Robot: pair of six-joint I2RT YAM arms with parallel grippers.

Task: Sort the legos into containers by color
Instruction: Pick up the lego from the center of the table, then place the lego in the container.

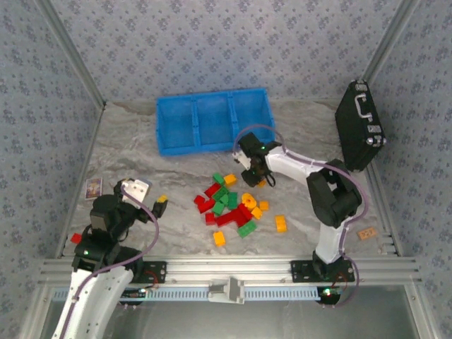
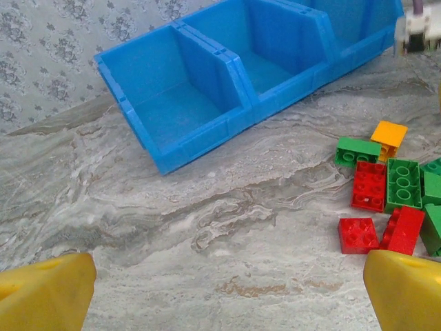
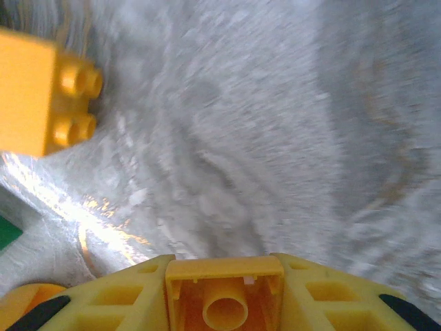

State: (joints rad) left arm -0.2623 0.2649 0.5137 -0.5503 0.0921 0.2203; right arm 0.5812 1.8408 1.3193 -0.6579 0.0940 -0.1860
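Big grey marbled table (image 1: 141, 155), with a bright blue plastic tray (image 1: 212, 145) of three side-by-side compartments at the back and a black hard case (image 1: 357, 127) propped up on the right. Left gripper (image 2: 227, 289) is raised at the front-left, yellow fingers (image 2: 41, 293) spread wide, nothing in them. Right gripper (image 1: 256, 176) is over the far edge of the pile of red, green and orange-yellow plastic bricks (image 1: 229, 205) mid-table, in front of the tray. It's pinched on one small orange-yellow brick (image 3: 224, 279), hollow underside facing its camera.
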